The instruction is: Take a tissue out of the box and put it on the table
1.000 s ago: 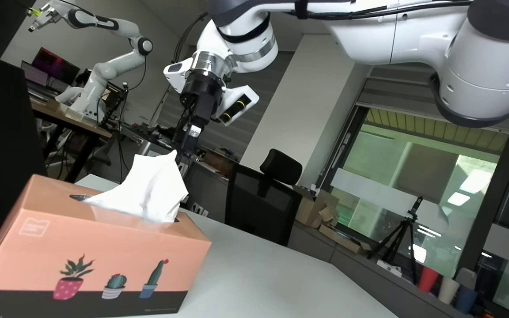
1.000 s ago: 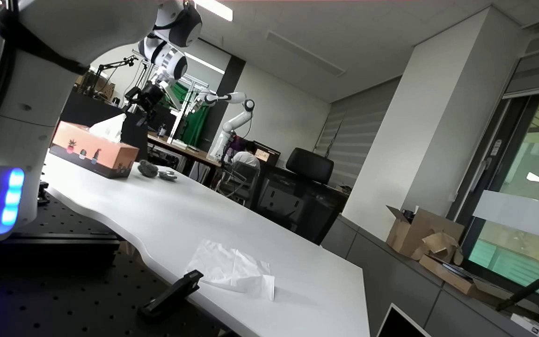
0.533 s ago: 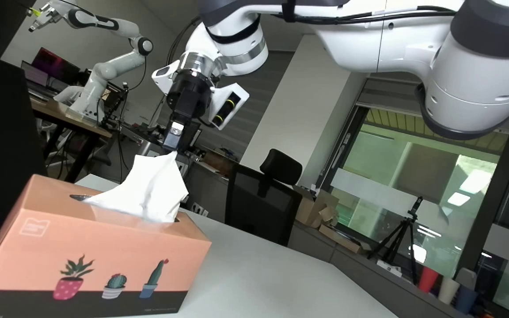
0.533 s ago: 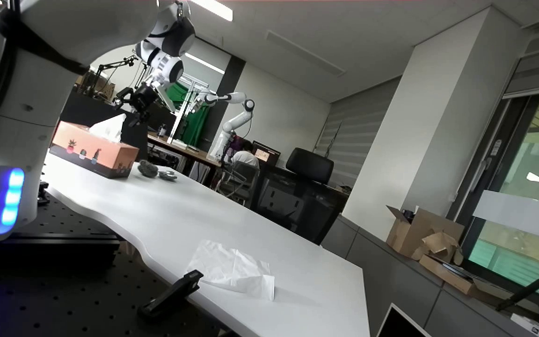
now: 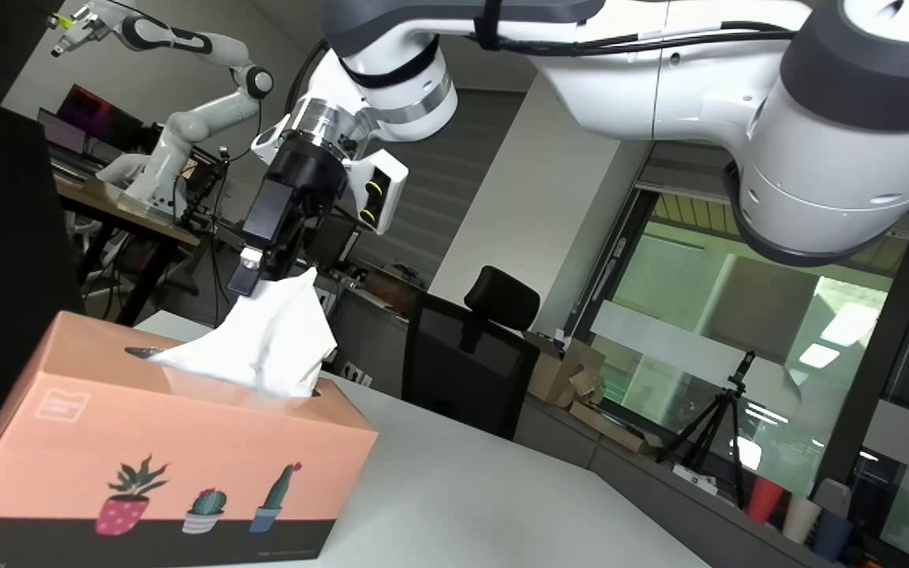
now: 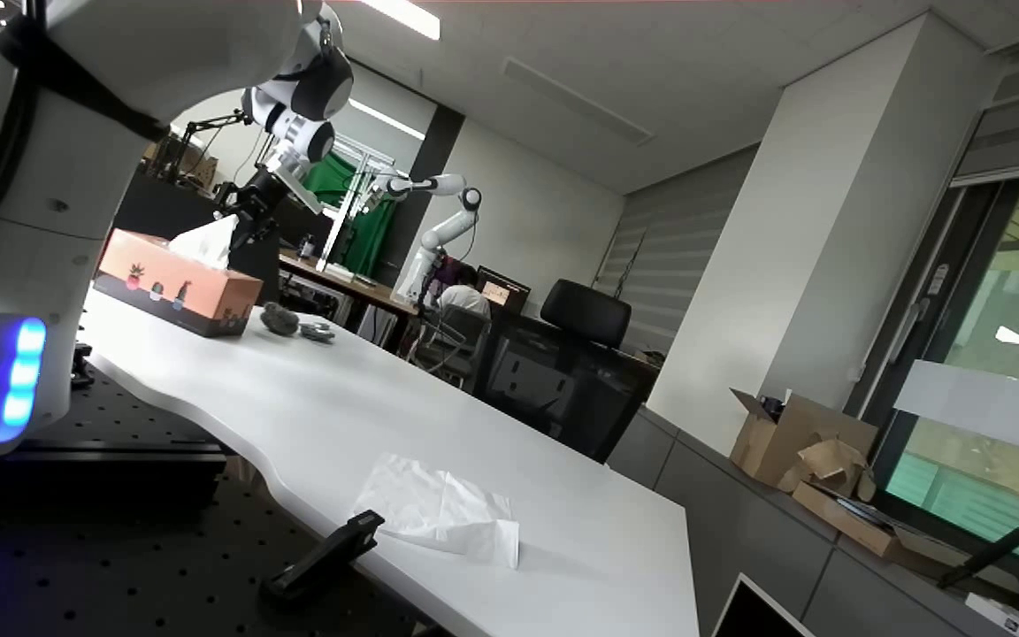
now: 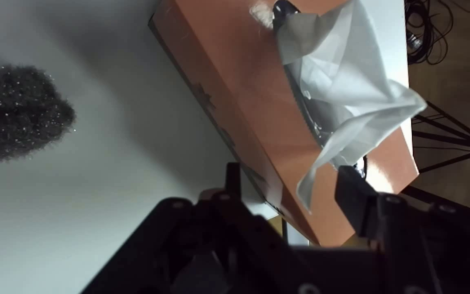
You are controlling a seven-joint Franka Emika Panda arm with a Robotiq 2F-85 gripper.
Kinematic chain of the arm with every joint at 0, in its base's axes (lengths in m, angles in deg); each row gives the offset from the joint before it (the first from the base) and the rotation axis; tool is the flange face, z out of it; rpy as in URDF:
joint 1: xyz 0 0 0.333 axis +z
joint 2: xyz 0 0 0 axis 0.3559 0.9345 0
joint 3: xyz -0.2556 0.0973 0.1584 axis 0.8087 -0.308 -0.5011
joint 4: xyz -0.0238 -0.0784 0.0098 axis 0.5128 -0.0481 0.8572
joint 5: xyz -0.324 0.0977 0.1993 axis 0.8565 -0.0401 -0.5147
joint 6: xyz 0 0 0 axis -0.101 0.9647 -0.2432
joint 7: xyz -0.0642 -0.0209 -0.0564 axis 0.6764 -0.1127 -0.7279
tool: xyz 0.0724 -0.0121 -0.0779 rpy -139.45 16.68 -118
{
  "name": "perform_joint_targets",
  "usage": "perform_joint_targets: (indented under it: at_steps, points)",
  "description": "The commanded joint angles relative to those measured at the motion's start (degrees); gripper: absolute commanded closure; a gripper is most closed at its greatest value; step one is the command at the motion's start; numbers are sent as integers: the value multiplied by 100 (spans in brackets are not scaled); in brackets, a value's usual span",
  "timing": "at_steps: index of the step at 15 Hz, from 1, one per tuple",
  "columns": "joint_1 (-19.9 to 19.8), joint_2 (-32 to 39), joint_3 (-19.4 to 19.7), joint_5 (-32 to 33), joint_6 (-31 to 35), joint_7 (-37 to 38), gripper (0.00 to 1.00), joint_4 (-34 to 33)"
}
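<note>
The gripper [image 7: 291,178] holds nothing, its fingers [image 7: 353,196] spread apart, and just past them, up and right in the wrist view, the tissue [image 7: 349,81] pokes from the long box [image 7: 239,81], one corner [image 7: 307,192] maybe hanging between the tips.

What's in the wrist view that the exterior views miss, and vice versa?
Wrist view only: coiled black cables on a brown floor.
Exterior views only: a background robot arm, a black office chair and, in an exterior view, a loose tissue on the table.
Both: the tissue box, its protruding tissue, the table, the pincer and, in an exterior view, a dark fuzzy clump.
</note>
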Motion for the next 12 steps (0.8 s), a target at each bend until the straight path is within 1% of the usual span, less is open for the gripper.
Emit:
perform_joint_targets:
  at_steps: [1,5,7,8,12]
  points:
    - [2,304,-153,-37,-589,-181,68,-634]
    - [2,430,-180,-91,-1054,-414,96,-935]
    - [-3,481,-162,-104,-1286,-517,100,-1091]
    - [-63,354,-177,-129,-1267,-584,100,-880]
    - [-121,323,-169,-211,-1514,-782,100,-945]
